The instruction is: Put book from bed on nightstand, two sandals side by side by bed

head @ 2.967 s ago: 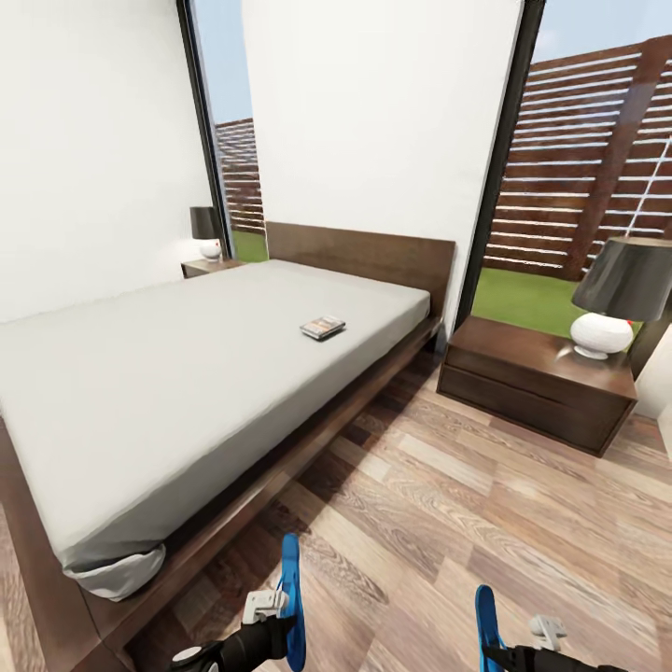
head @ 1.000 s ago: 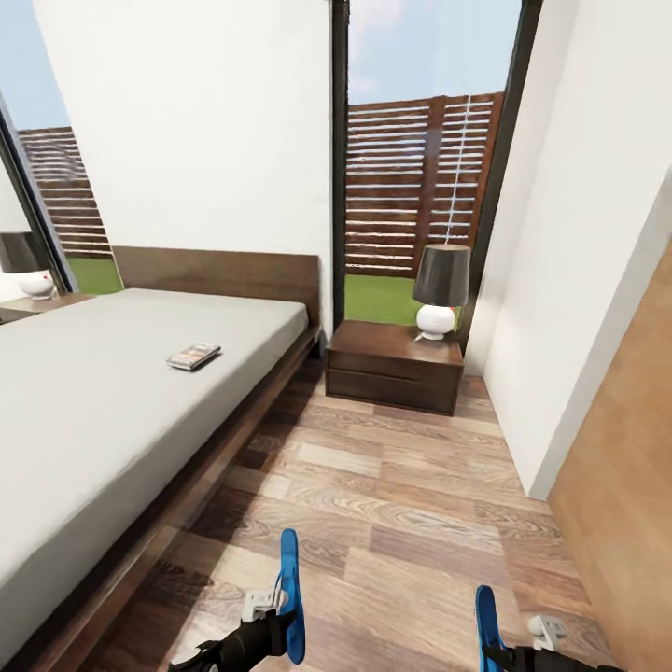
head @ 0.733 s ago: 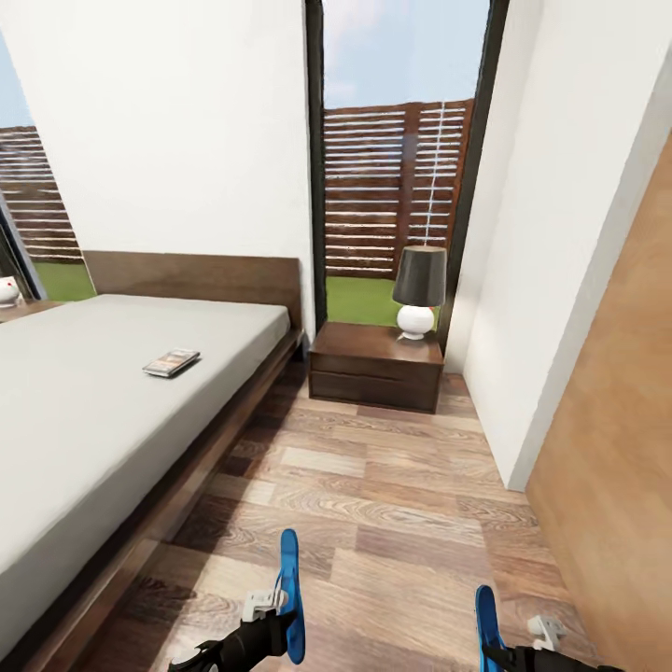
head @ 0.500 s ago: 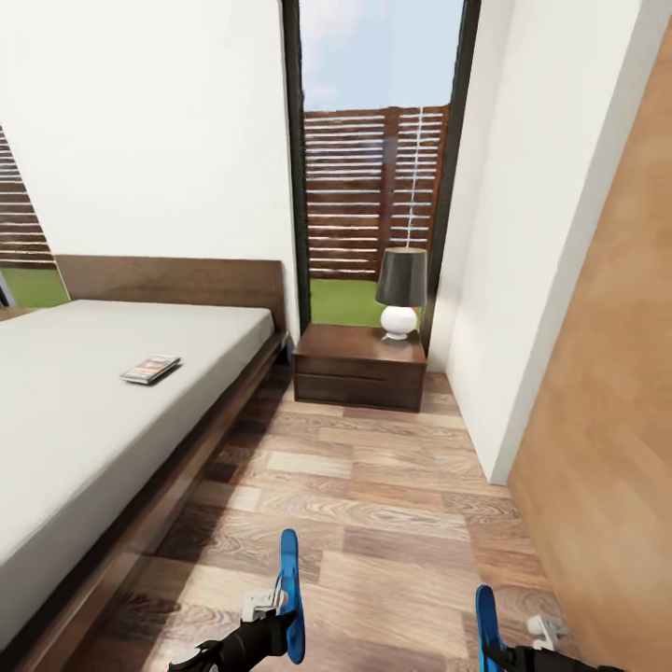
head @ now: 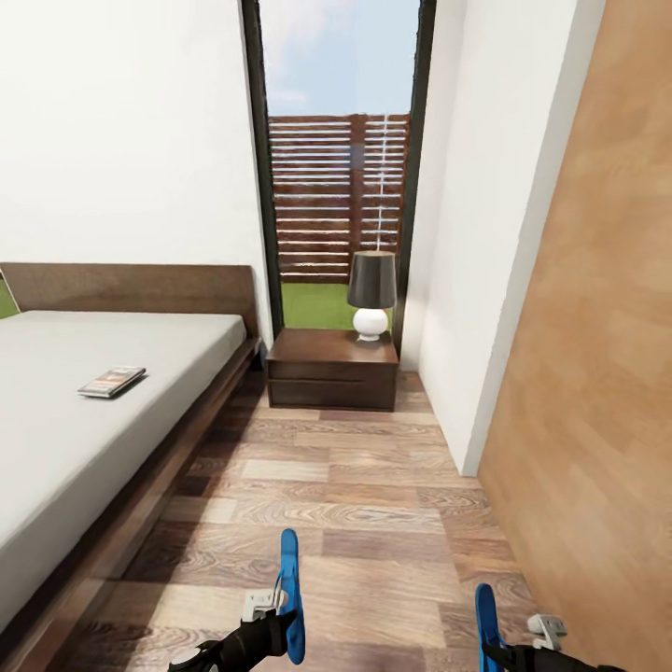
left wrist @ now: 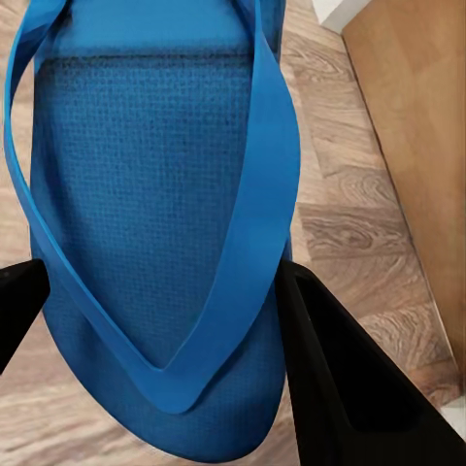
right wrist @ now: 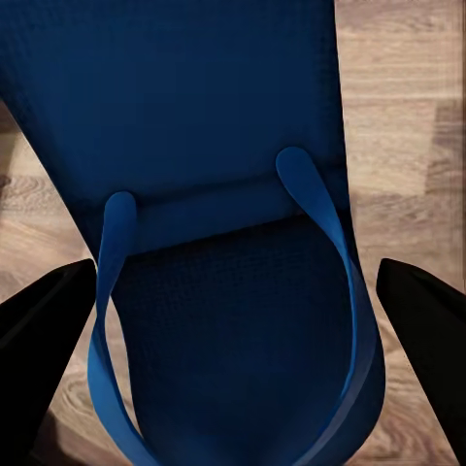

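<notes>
Black arms [head: 238, 644], white fittings [head: 264, 604]; jaws apparently black.

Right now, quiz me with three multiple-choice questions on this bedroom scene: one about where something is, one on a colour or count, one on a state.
1. Where does the small dark paperback book lie?
A. on the off-white mattress of the bed
B. on the dark wooden nightstand
C. on the wood-plank floor

2. How many bright blue flat sandals are being carried?
A. none
B. one
C. two

3. What state is the left gripper in?
A. open and empty
B. jaws shut on a sandal
C. shut on the book

Answers:
1. A: the book rests on the bed, apart from the nightstand with its black-shaded lamp.
2. C: one sandal stands in the left gripper, another sandal in the right gripper.
3. B: in the left wrist view the dark fingers flank the sandal's sole.
</notes>
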Available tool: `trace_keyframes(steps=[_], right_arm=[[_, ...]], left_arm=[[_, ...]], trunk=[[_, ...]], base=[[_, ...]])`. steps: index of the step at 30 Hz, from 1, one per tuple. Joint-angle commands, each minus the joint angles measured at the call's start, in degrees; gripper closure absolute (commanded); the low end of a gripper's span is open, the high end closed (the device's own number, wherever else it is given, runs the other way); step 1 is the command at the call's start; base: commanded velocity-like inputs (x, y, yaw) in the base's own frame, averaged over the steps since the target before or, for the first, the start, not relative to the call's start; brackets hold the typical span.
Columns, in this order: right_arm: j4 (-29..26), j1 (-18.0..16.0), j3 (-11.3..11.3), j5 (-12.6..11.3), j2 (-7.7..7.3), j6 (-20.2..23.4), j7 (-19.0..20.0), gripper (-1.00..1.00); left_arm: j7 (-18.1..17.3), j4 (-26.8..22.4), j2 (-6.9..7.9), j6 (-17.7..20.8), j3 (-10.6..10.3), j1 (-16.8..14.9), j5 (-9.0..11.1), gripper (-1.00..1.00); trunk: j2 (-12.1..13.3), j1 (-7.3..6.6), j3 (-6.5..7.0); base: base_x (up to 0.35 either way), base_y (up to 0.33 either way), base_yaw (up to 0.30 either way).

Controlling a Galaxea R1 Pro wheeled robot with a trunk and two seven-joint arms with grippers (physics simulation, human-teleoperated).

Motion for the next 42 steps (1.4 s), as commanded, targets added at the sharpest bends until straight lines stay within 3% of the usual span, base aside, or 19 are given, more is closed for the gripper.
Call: trace_keyframes(steps=[1, 29, 42], right_arm=[[0.0, 0.0, 0.3, -0.6, -0.06, 0.5, 0.0, 1.0], [0.1, 0.0, 0.3, -0.6, -0.06, -1.6, -0.1, 1.0], [0.0, 0.0, 0.3, -0.6, -0.06, -1.6, 0.0, 1.0]], left_arm=[[-0.3, 0.0, -0.04, 0.1, 0.3, 0.0, 0.1, 1.0], [-0.2, 0.0, -0.04, -0.1, 0.3, 0.0, 0.1, 1.0], [-0.2, 0.0, -0.04, -0.1, 0.3, 0.0, 0.1, 1.0]], trunk=[[0.0, -0.01, -0.05], [0.0, -0.01, -0.04], [0.0, -0.01, -0.04]], base=[[0.0, 0.0, -0.028], [0.25, -0.001, -0.002], [0.285, -0.111, 0.0]])
